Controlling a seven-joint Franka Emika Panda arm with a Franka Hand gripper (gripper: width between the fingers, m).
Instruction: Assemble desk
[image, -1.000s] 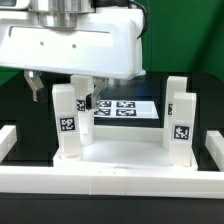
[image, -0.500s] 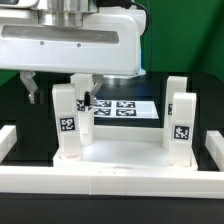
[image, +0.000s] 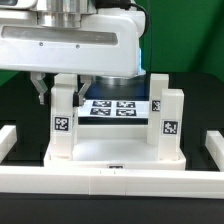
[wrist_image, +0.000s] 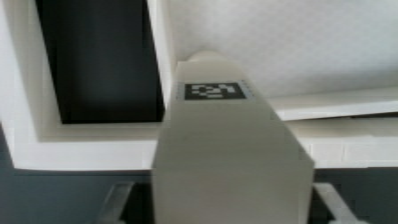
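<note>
My claw (image: 58, 92) pinches a leg (image: 62, 118) standing in the desk panel (image: 115, 152), which sits on the bench against the front rail (image: 110, 180). If my grip is skewed, the leg could bind or drag the panel.

Setting: robotics laboratory, test bench.

Evidence:
- Black tabletop (image: 20, 105), matte, bordered by long white rails (image: 110, 180) forming a frame.
- Green backdrop (image: 185, 40) behind the bench, plain, of the kind used for camera recording.
- Marker board (image: 118, 108) lying flat on the tabletop, printed with black-and-white square tags.
- White robot arm (image: 70, 45), large housing filling the upper part of the exterior view.
- Desk (image: 115, 150), white plastic model, its upright legs each carrying a printed tag; one such tag (wrist_image: 215, 90) shows close up in the wrist view.
- No household or shop furnishings visible.
</note>
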